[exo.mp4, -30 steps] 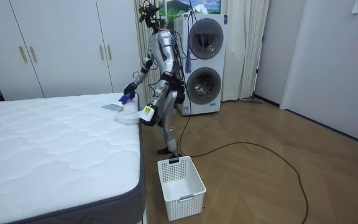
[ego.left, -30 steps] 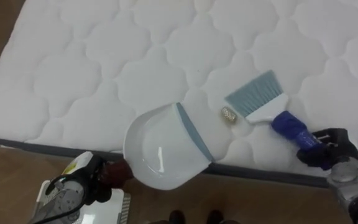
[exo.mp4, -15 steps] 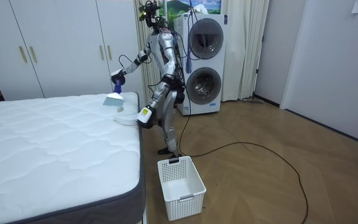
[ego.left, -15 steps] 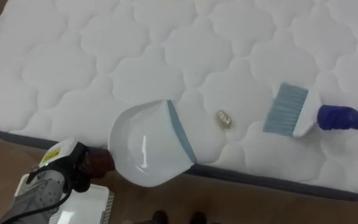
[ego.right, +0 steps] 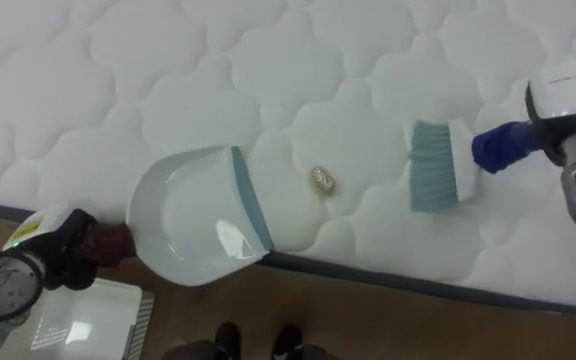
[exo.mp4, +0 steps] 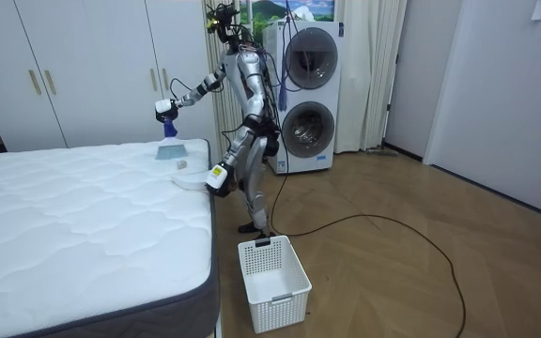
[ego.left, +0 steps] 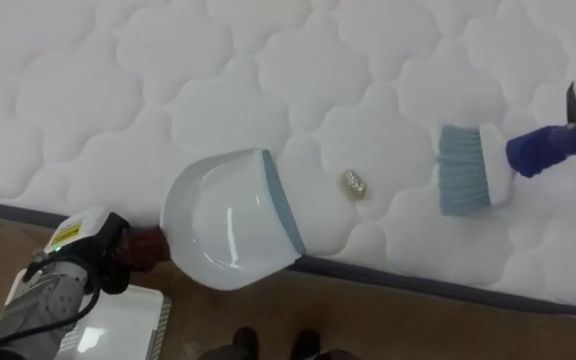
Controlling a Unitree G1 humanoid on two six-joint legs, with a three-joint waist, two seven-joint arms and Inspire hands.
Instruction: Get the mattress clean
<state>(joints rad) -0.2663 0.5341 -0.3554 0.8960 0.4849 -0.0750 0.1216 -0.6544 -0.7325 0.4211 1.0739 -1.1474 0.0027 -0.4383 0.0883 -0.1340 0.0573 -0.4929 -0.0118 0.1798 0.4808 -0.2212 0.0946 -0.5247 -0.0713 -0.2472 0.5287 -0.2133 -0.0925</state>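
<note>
Fingers of left hand [ego.left: 98, 262] clamp dustpan [ego.left: 230, 225] handle; right hand [ego.right: 558, 115] fingers grip brush [ego.right: 438, 165]

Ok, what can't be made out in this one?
What the small scrap on the mattress is: too small, both eye views.
Whether the brush bristles touch the mattress: top-down eye views hide it; room view too small.
Most of the right robot hand: cut by the left eye view's right edge.

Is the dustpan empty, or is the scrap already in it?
Empty. The dustpan's white inside is bare; the scrap lies on the mattress between its lip and the brush.
</note>
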